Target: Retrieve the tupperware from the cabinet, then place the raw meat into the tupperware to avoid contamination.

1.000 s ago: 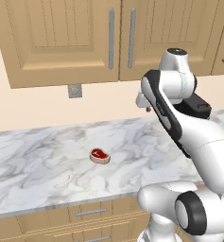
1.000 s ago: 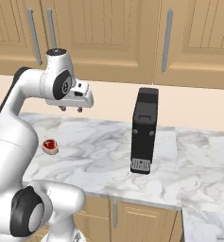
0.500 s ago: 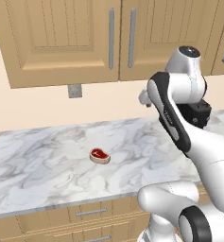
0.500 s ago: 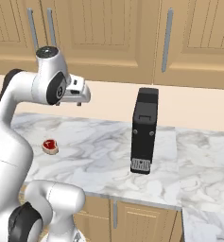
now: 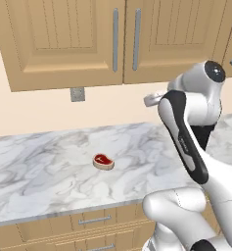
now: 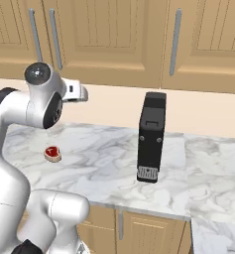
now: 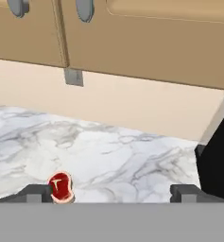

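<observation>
The raw meat (image 5: 104, 161) (image 6: 52, 154) (image 7: 60, 186), a small red slice with a pale rim, lies on the marble counter (image 5: 49, 166). My gripper (image 5: 149, 100) (image 6: 77, 93) (image 7: 111, 194) hangs well above the counter, just below the cabinet (image 5: 63, 39) (image 6: 114, 34) (image 7: 146, 42), and faces the back wall. It is open, with its fingertips (image 7: 38, 191) wide apart and nothing between them. The cabinet doors are shut, their grey bar handles (image 5: 115, 39) side by side. The tupperware is hidden.
A tall black coffee machine (image 6: 151, 138) (image 7: 217, 156) stands on the counter to the right of the gripper. A grey wall outlet (image 5: 77, 94) (image 7: 73, 76) sits on the wall under the cabinet. Drawers with horizontal handles (image 5: 94, 220) run below the counter's front edge.
The arm's top joint has moved lower and rightward in the left base view. The hand has risen slightly toward the cabinet. The meat has not moved.
</observation>
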Robot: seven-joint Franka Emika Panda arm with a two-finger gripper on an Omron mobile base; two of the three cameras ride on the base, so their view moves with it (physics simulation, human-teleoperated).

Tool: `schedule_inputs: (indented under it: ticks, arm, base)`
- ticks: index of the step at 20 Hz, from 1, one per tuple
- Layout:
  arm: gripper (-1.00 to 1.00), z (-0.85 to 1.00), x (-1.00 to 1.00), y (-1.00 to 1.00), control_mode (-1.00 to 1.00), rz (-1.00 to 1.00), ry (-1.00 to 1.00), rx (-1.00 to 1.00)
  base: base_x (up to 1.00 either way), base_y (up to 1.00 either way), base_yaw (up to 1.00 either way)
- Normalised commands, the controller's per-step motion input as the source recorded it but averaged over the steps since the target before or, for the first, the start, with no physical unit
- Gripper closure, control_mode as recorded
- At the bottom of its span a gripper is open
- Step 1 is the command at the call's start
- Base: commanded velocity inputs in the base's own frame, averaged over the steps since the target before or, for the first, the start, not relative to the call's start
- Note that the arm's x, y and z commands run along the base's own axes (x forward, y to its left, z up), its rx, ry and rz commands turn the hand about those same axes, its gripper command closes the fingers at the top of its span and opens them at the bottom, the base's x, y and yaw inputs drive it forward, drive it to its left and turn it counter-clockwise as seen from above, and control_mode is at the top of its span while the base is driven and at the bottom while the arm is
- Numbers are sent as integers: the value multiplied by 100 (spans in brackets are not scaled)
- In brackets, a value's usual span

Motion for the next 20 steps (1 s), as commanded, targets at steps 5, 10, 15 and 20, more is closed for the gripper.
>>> schedule_inputs:
  ticks: [5, 10, 15, 20]
  arm:
    - [-100, 17, -8, 15, -100, 10, -41, 7]
    - [-100, 24, -6, 8, -100, 7, -36, 6]
    - [-100, 32, -3, 8, -100, 2, -28, 3]
    - [-100, 39, 0, 7, -100, 0, -21, 3]
  base:
    - [0, 0, 0]
    - [0, 0, 0]
    - [0, 0, 0]
    - [0, 0, 0]
